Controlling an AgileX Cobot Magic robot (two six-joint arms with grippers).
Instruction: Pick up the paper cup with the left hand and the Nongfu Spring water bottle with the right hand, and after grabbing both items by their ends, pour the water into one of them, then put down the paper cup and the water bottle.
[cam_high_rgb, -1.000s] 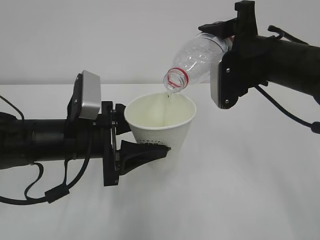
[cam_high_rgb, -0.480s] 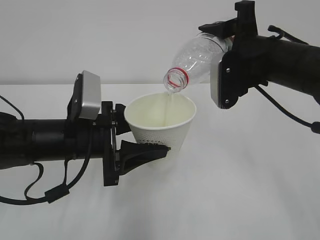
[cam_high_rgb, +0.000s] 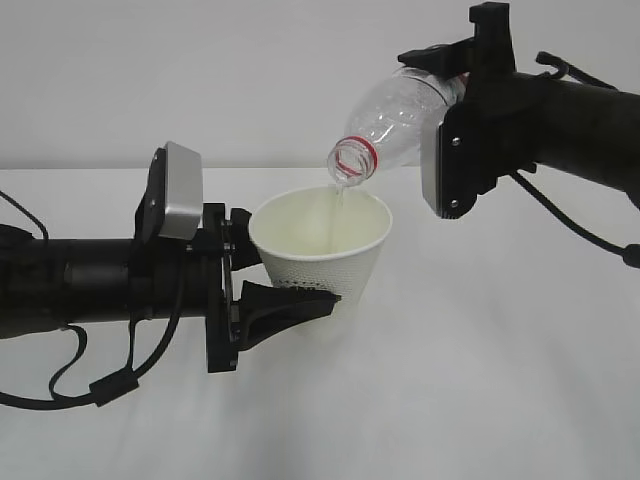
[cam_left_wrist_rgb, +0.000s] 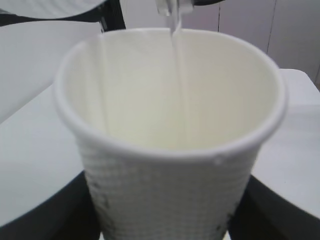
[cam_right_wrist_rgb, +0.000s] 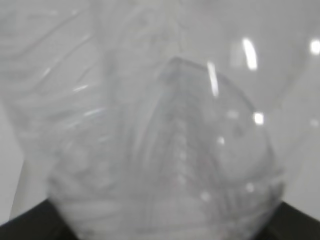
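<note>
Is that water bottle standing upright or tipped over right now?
Tipped. The water bottle slants mouth-down above the paper cup, and a thin stream of water runs into it.

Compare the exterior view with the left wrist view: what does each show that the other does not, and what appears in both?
Only the exterior view shows both claws whole: the left claw shut on the paper cup, the right claw gripping the tilted water bottle with its red neck ring.

Only the left wrist view looks closely into the cup's cream inside.

Both show the cup's rim and the thin stream of water falling from the bottle's mouth into it.
</note>
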